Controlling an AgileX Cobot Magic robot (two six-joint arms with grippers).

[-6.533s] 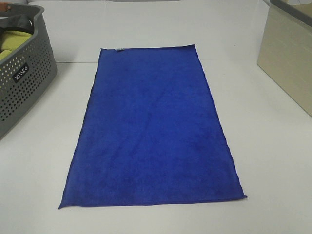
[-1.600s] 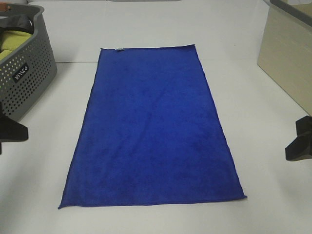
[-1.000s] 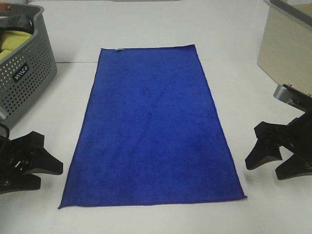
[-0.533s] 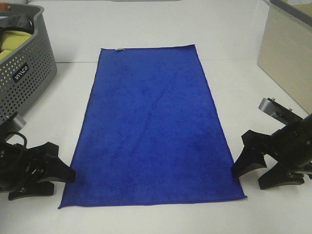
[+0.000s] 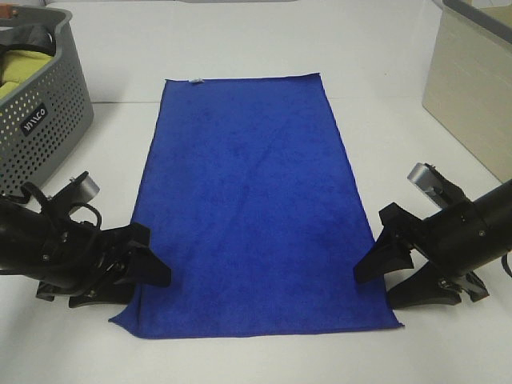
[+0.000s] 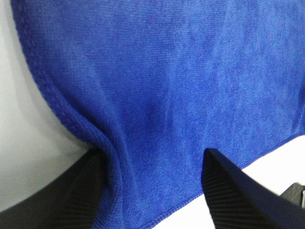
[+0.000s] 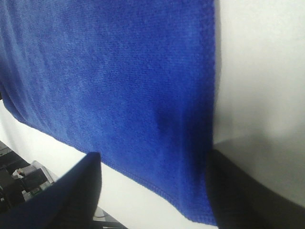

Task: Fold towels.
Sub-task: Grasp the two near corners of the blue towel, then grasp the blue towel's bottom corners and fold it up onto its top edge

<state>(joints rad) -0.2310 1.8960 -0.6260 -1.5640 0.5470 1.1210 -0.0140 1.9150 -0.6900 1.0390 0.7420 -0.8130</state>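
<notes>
Exterior high: left gripper (image 5: 154, 258), right gripper (image 5: 374, 290) spread wide, straddling towel (image 5: 252, 192) side edges, nothing clamped.

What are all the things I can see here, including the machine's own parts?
Towel: one, royal blue, spread flat down the middle of the table, near left corner rumpled.
Tag: one, white, on the towel's far edge.
Basket: one, grey, perforated, far left.
Cloth: one, yellow-green, inside the basket.
Dark item: one, black, in the basket; unclear what it is.
Box: one, beige, far right, partly out of view.
Table: one, white, under everything.
Left claw: one, black, open, at the towel's near left edge.
Right claw: one, black, open, at the towel's near right edge.
</notes>
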